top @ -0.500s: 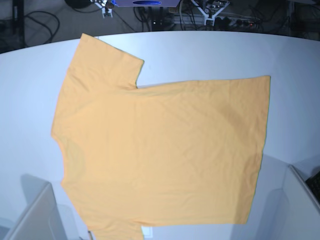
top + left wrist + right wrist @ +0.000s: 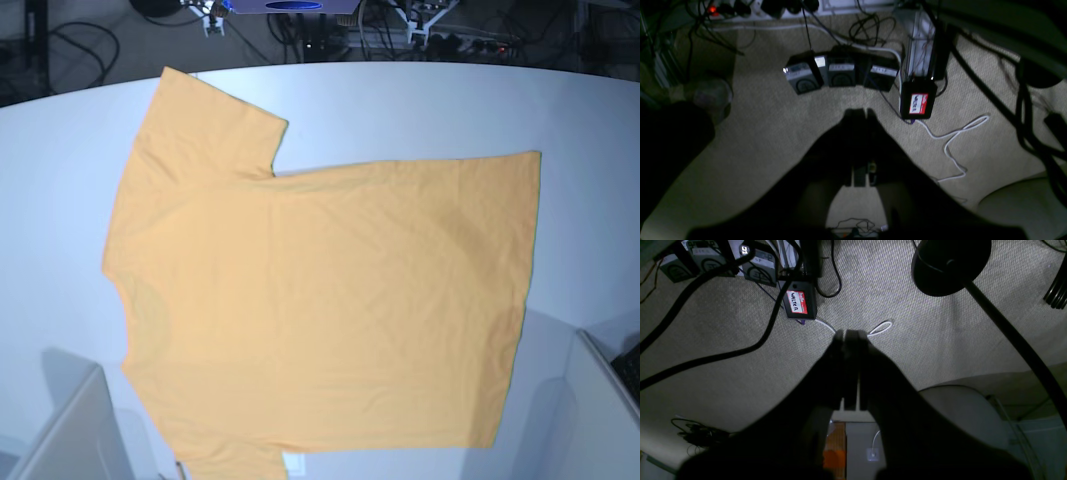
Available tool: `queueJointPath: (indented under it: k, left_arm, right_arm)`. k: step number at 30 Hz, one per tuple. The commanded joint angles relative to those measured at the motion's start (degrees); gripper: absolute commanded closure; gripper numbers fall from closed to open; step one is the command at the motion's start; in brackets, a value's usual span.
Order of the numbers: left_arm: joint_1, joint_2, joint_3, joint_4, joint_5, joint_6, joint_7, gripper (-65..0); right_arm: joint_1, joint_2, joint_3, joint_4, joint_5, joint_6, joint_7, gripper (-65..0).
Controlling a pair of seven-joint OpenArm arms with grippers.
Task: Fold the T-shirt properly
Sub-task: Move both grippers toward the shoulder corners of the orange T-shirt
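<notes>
The light orange T-shirt (image 2: 320, 290) lies spread flat on the white table (image 2: 420, 110) in the base view, plain side up, no lettering showing. Its neck side is at the left, its hem at the right, and one sleeve points to the far left corner. Both grippers show at the far edge of the base view. In the left wrist view my left gripper (image 2: 861, 114) is shut and empty, hanging over the carpet floor. In the right wrist view my right gripper (image 2: 849, 334) is shut and empty, also over the floor. No cloth shows in either wrist view.
Grey arm parts sit at the table's near left (image 2: 70, 430) and near right (image 2: 600, 410) corners. Below the table are power bricks, cables, a black box with a red label (image 2: 918, 101) and a black round stand base (image 2: 950, 263).
</notes>
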Motion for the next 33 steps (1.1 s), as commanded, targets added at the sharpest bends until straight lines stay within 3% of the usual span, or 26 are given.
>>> queueJointPath:
  k: [1,7,10,16,19,22,28,33]
  left_arm:
    - [1.37,-0.23,0.12,0.25,0.3,0.25,0.21,0.0]
    - [11.92,-1.82,0.21,12.73,0.38,0.25,-4.36,0.0]
    - [17.63,-3.84,0.21,20.29,-0.23,0.25,-4.45,0.0]
    - [28.97,-7.0,-0.58,36.55,-0.32,0.25,-4.45,0.0]
    - [34.07,-8.5,-0.67,43.76,-0.49,0.25,-4.45,0.0]
    - [39.61,-10.43,-0.67,51.67,-5.07,0.25,-4.45,0.0]
    - [52.45,-17.47,-0.67,70.22,-20.63,0.25,-4.45,0.0]
    - [59.3,-20.28,-0.76,84.29,-20.89,0.25,-4.54,0.0]
  right_arm:
    - [-0.66,0.88,-0.01,-0.05,-0.12,0.28,-0.14,0.0]
    - [-6.46,2.11,0.69,6.63,0.94,0.28,-0.49,0.0]
    - [-11.38,2.28,4.12,12.25,4.01,0.36,-0.49,0.0]
    - [-21.76,2.11,9.92,27.55,4.1,0.36,-0.66,0.0]
    - [-26.06,1.75,13.35,36.17,4.1,0.36,-3.92,0.0]
    - [-30.37,1.58,16.16,45.84,4.19,0.36,-7.43,0.0]
    - [-37.4,-2.47,24.16,67.02,4.19,0.36,-12.88,0.0]
    - [-38.55,-6.69,31.55,81.35,4.19,0.36,-17.81,0.0]
